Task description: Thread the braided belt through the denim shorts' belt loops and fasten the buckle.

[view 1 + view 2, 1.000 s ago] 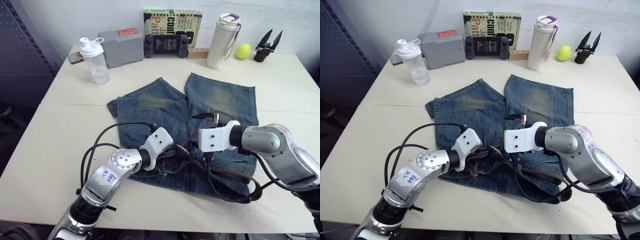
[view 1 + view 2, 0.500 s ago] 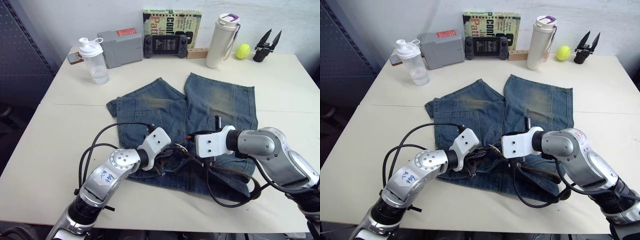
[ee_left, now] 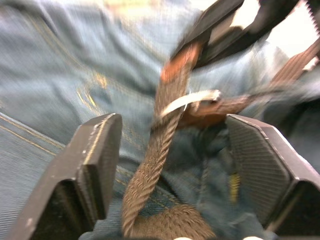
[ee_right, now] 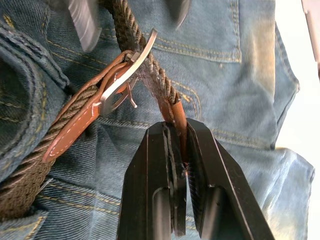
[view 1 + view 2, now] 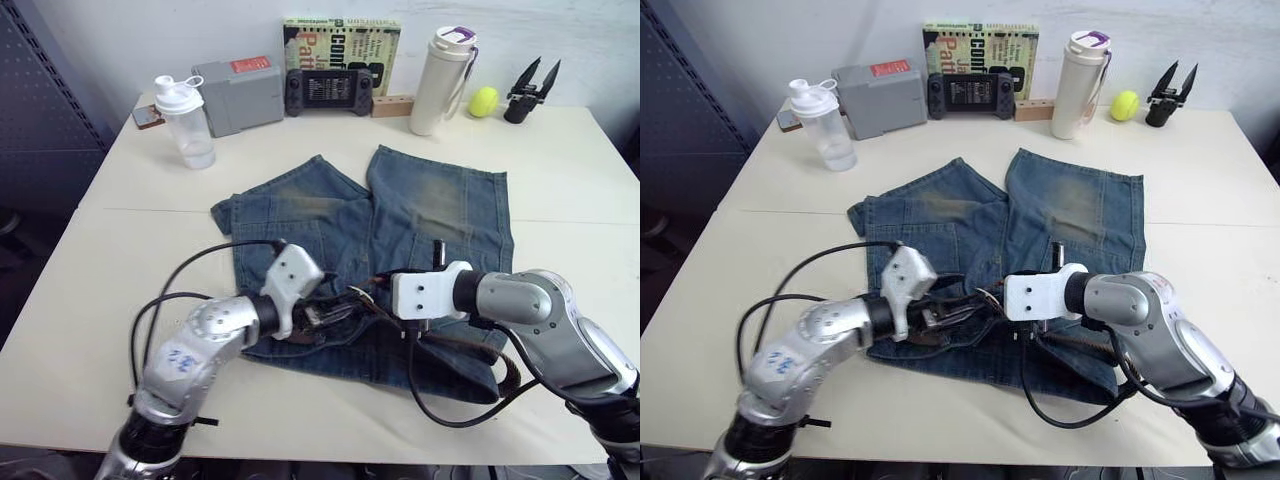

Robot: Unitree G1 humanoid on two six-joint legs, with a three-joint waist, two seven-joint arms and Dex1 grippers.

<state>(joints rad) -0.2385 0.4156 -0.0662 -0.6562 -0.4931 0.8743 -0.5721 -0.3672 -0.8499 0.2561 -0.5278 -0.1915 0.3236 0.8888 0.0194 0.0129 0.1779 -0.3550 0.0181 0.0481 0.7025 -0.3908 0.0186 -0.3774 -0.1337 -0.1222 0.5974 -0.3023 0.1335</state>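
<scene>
The faded blue denim shorts (image 5: 430, 200) lie flat mid-table, waistband toward me. The brown braided belt (image 5: 470, 345) runs along the waistband, with a loop of it hanging off at the right. Its silver buckle (image 4: 127, 70) hangs above the denim, and the braided end passes through the frame. My right gripper (image 4: 176, 127) is shut on the belt's brown leather tip (image 4: 175, 112), just past the buckle. My left gripper (image 3: 170, 130) is open, its fingers (image 3: 95, 155) standing either side of the braided strap close to the buckle (image 3: 187, 100). Both grippers meet over the waistband's middle (image 5: 350, 300).
Along the table's far edge stand a clear shaker bottle (image 5: 185, 120), a grey box (image 5: 240, 92), a game console (image 5: 330, 90) against a book (image 5: 345, 35), a white thermos (image 5: 440, 80), a tennis ball (image 5: 484, 100) and a black two-pronged tool (image 5: 527, 90).
My right gripper has shut on the belt's tip beside the buckle. My left gripper, shut before, has opened and drawn back a little to the left.
</scene>
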